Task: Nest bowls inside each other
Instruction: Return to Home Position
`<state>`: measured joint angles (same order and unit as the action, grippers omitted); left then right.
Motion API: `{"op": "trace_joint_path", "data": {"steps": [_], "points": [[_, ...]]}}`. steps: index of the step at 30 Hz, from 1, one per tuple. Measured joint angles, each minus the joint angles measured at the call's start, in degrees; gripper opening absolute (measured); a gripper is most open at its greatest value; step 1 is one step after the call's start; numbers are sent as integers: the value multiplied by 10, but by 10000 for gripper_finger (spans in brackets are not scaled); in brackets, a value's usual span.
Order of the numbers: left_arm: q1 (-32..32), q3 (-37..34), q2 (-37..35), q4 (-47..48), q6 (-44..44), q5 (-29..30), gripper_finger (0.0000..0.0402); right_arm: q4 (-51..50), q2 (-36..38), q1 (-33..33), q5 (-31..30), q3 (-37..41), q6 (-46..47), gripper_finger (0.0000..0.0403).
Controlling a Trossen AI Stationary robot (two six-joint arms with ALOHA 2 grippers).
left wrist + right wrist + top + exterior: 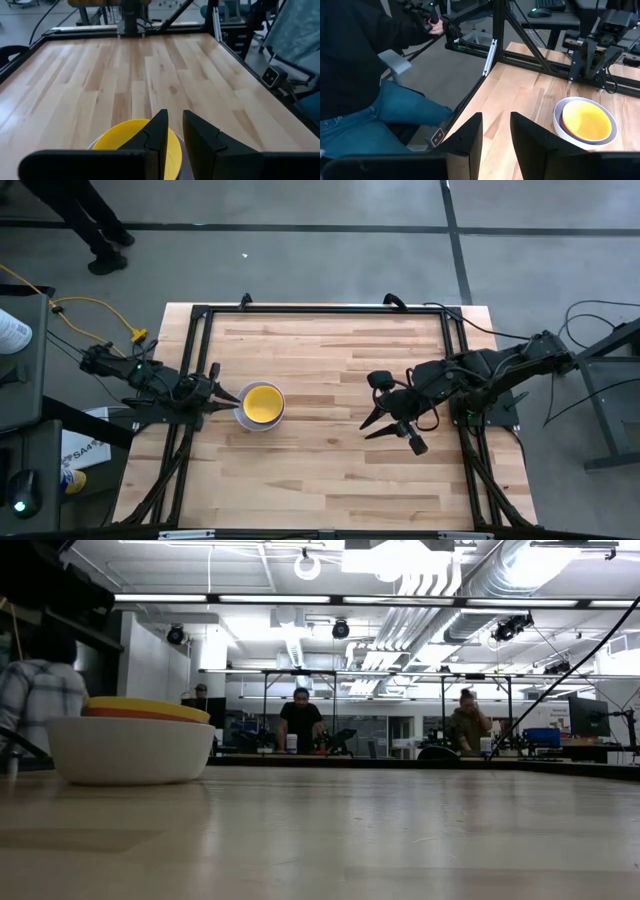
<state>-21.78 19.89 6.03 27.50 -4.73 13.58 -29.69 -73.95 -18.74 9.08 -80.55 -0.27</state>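
- Sitting left of centre on the tabletop (330,480), the bowls (262,406) form one nested stack, with the yellow bowl (262,402) innermost on top and the white bowl (130,750) outermost.
- Just beside the stack's left side hovers the left gripper (232,396), its fingers slightly apart and holding nothing.
- Well apart to the right hangs the right gripper (366,431), its fingers apart and empty.

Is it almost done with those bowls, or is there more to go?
Nearly finished. Done: the bowls sit nested in one stack, yellow bowl innermost, white bowl outermost; no loose bowl shows on the table. In hand: nothing; the left claw beside the stack and right claw farther off are open, empty. Left: probably just parking the arms.
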Motion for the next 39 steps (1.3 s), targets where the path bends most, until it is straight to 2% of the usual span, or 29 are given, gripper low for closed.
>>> {"op": "trace_joint_path", "data": {"steps": [14, 39], "points": [[0, -72, -57, -52, 0, -12, 58, 3, 0, 0, 0, 0, 5, 94], [0, -157, -57, -226, 20, -34, 58, 4, 0, 0, 0, 0, 7, 94]]}}
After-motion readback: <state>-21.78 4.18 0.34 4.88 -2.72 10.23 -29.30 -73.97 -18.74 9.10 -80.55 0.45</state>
